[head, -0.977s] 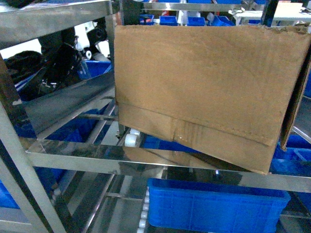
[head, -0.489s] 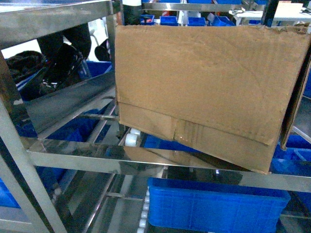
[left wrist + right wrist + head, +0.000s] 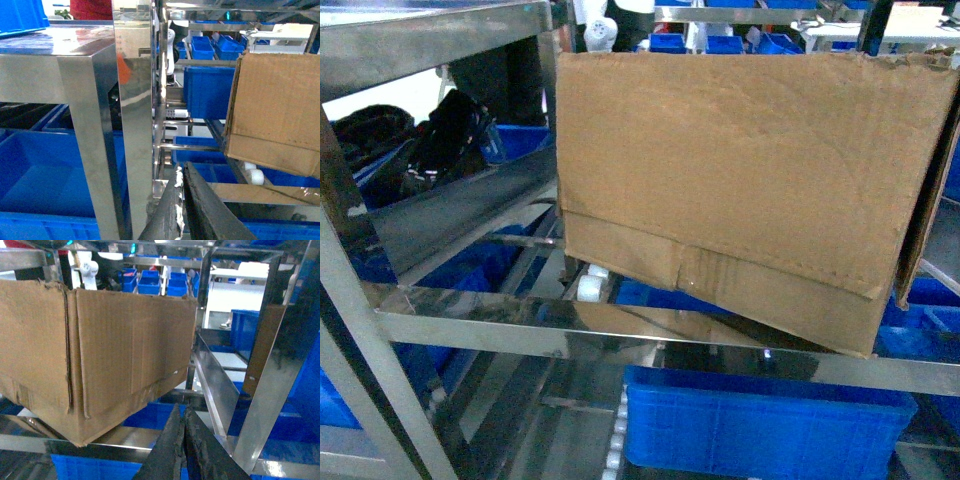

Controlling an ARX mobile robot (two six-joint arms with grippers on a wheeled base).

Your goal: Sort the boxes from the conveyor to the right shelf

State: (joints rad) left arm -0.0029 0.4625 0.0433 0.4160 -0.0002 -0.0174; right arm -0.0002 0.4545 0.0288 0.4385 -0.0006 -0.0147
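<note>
A large brown cardboard box [image 3: 740,190] with a ragged top edge rests tilted on a sloped tier of the steel shelf [image 3: 520,325], its near bottom corner hanging over the front rail. It also shows in the left wrist view, box [image 3: 275,120], and the right wrist view, box [image 3: 95,350]. My left gripper [image 3: 181,172] is shut with nothing in it, left of the box and apart from it. My right gripper [image 3: 182,412] is shut and empty, below and right of the box. Neither gripper appears in the head view. The conveyor is out of view.
Blue plastic bins [image 3: 760,430] fill the lower tiers and the racks behind. A shelf post [image 3: 132,115] stands close in front of the left gripper, another post [image 3: 272,375] right of the right gripper. White rollers [image 3: 588,288] show under the box.
The box and shelf have not moved. Only the dark shapes behind the upper left of the shelf shifted.
</note>
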